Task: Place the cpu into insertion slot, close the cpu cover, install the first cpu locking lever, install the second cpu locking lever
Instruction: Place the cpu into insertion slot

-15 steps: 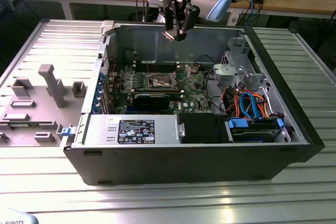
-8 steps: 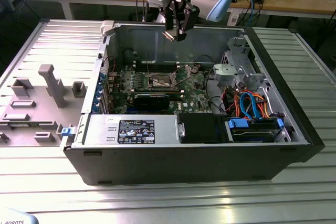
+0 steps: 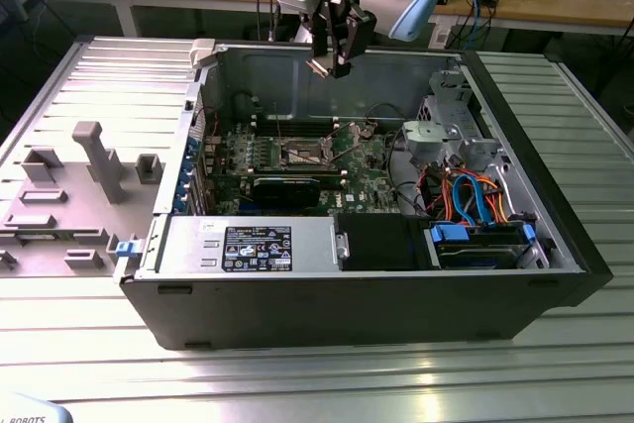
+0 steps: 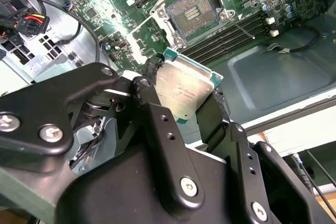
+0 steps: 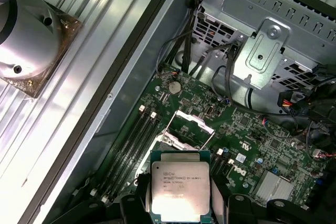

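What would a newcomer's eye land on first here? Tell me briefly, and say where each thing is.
The small flat square silver-grey cpu stands out in both wrist views, clamped by its edges in the black gripper. In the exterior view the gripper hangs above the open black computer case. Below the chip, on the green motherboard, lies the square metal-rimmed insertion slot, its dark centre bare.

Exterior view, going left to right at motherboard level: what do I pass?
Grey fixture blocks → insertion slot → silver drive cage → case's right wall. The gripper holding the cpu overlaps the slot's span, so it is left out.
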